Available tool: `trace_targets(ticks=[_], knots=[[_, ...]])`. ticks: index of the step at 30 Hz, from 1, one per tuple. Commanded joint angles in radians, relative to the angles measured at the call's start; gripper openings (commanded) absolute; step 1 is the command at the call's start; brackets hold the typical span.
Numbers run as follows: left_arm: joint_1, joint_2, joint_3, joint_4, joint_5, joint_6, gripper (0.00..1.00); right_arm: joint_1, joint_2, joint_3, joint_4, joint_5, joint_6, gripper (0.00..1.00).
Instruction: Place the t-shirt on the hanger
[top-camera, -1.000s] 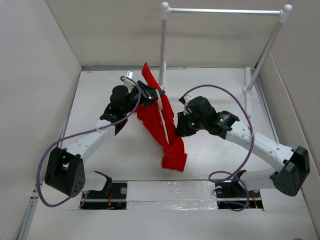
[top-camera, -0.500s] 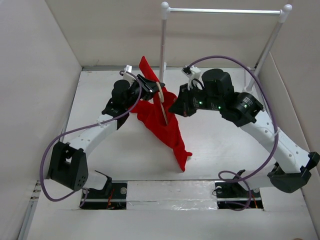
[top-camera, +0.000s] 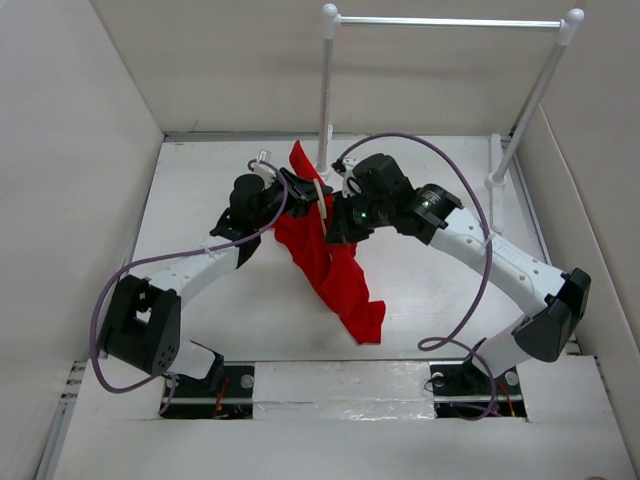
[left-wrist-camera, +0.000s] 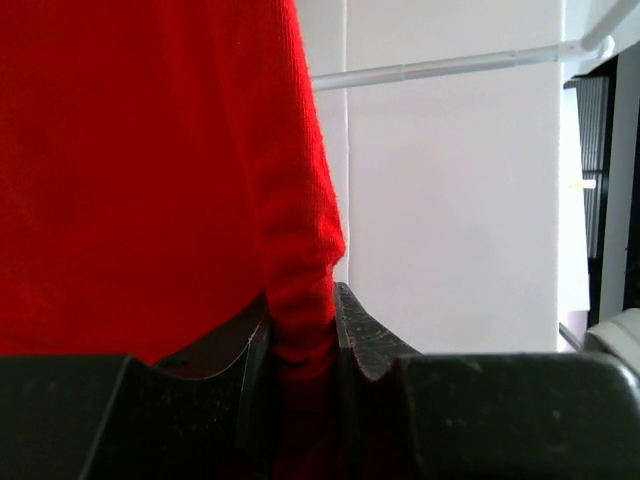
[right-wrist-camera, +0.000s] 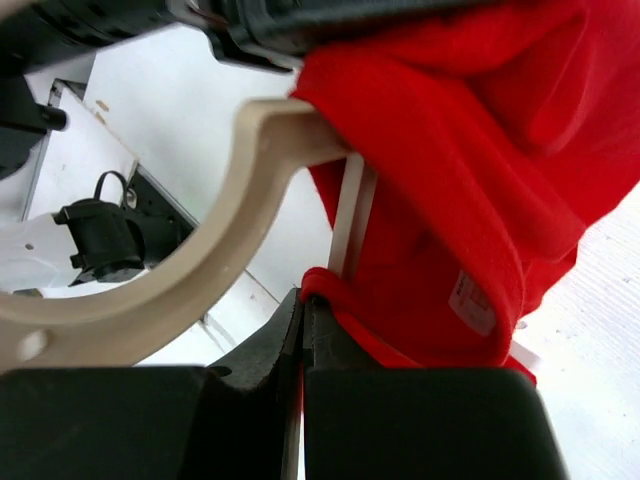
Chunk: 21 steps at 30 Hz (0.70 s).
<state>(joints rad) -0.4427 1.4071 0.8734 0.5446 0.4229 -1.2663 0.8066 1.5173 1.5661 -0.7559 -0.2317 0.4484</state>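
The red t-shirt (top-camera: 335, 275) hangs bunched between both arms, its lower end trailing onto the table. The pale beige hanger (top-camera: 320, 195) pokes out of the shirt's top. Its curved hook (right-wrist-camera: 200, 270) and a straight bar (right-wrist-camera: 345, 215) show in the right wrist view. My left gripper (top-camera: 300, 190) is shut on a fold of the t-shirt (left-wrist-camera: 150, 150), with red cloth pinched between its fingers (left-wrist-camera: 365, 340). My right gripper (top-camera: 332, 222) is shut at the shirt's rolled edge (right-wrist-camera: 330, 285), just below the hanger. A white label (right-wrist-camera: 470, 300) shows inside the shirt.
A white-posted rack with a metal bar (top-camera: 326, 90) stands at the back, its left post right behind the shirt and its right post (top-camera: 530, 110) by the right wall. White walls enclose the table on the left, back and right.
My right arm rose a little and shifted slightly at the shirt, and its gripper now sits against the cloth under the hanger. The left gripper kept its hold and shifted only slightly.
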Motion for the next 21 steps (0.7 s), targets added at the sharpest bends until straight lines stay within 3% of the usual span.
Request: trace_targets(ticks=[1,4,11,17,21], knots=[[-0.002,-0.028,-0.030,0.141,0.006,-0.067,0.00,0.017,0.004,0.060,0.030,-0.036,0.004,0.00],[0.007,-0.040,-0.007,0.077,-0.097,0.004,0.00,0.051,-0.009,0.115,-0.013,-0.034,-0.010,0.00],[0.041,0.018,0.108,0.103,-0.145,0.047,0.00,0.062,-0.052,0.206,-0.146,-0.049,-0.011,0.00],[0.050,0.044,0.200,0.081,-0.194,0.108,0.00,0.071,-0.048,0.244,-0.157,-0.124,0.001,0.00],[0.032,0.036,0.152,0.107,-0.167,0.074,0.00,0.080,0.050,0.245,-0.079,-0.141,0.001,0.00]])
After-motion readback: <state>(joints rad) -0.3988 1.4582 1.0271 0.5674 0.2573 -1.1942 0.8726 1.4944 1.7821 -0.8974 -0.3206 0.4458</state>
